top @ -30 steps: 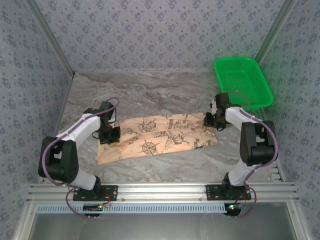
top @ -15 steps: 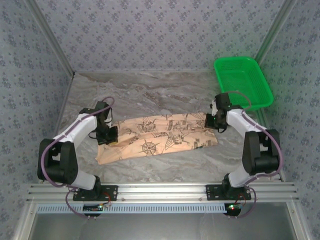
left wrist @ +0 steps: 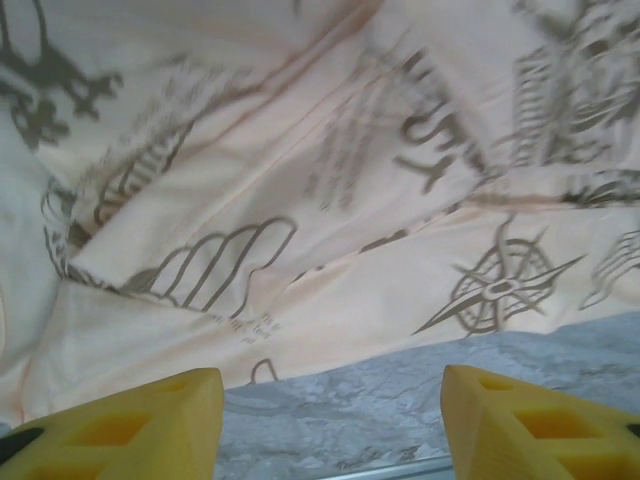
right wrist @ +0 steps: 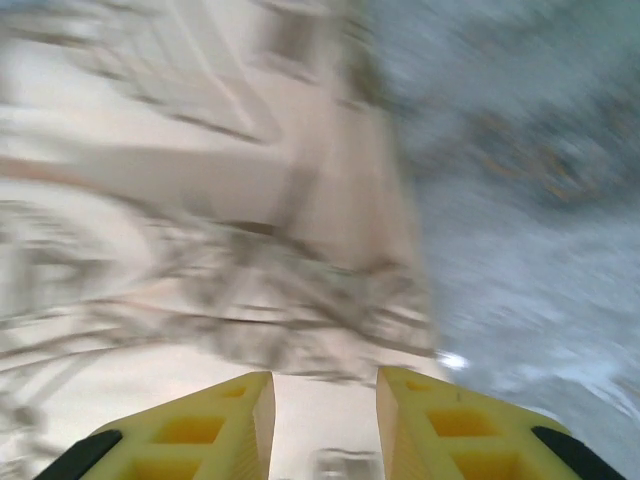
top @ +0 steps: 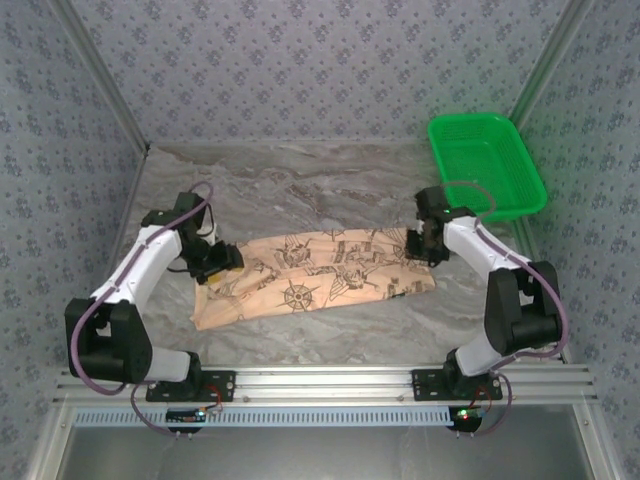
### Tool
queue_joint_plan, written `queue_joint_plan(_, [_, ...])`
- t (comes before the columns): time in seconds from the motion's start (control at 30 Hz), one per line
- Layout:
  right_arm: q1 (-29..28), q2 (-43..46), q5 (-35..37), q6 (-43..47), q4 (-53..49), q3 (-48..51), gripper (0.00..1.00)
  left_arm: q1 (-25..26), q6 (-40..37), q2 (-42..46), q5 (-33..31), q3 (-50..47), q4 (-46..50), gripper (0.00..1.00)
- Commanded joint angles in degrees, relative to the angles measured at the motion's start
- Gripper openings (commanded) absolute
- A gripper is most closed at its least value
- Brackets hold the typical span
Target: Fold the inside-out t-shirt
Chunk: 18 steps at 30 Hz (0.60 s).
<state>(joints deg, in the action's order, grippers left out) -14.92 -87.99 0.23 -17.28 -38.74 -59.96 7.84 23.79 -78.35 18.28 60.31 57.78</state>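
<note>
Top external view: the t-shirt [top: 320, 275] lies on the marbled grey table [top: 300, 195] as a long folded band, printed side up. It runs from left to right between the two arms, and its left end sits closer to the near edge than its right end. The left gripper [top: 222, 258] is at the far left corner of the cloth. The right gripper [top: 420, 245] is at the far right end. A green basket [top: 485, 160] stands in the far right corner, well apart from the shirt.

Left wrist view: the left gripper [left wrist: 327, 375] has its yellow fingers [left wrist: 150, 425] spread wide with nothing between them. Bare table [left wrist: 340, 420] shows in the gap. The t-shirt [left wrist: 330, 200] lies just beyond the tips, creased along several fold lines. A compass star [left wrist: 497, 285] is printed near its edge.

Right wrist view: the picture is blurred. The right gripper [right wrist: 325, 385] has its yellow fingers [right wrist: 230, 410] a narrow way apart, and no cloth is seen pinched between them. The pale t-shirt [right wrist: 180, 200] lies under and ahead of the tips. Its edge runs beside the table [right wrist: 520, 200] to the right.
</note>
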Motion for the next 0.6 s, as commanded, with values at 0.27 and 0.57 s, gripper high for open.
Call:
queue_joint_plan(0.27, [-13.2, -11.3, -6.0, -8.7, 18.3, -1.7, 0.33, 4.2, 0.8, -21.2, -9.2, 10.9, -9.9, 0.54])
queue_joint_plan(0.57, [-10.3, -22.1, -3.7, -4.2, 18.7, -3.9, 0.31, 4.9, 0.9, -24.8, -3.4, 4.1, -13.5, 0.57])
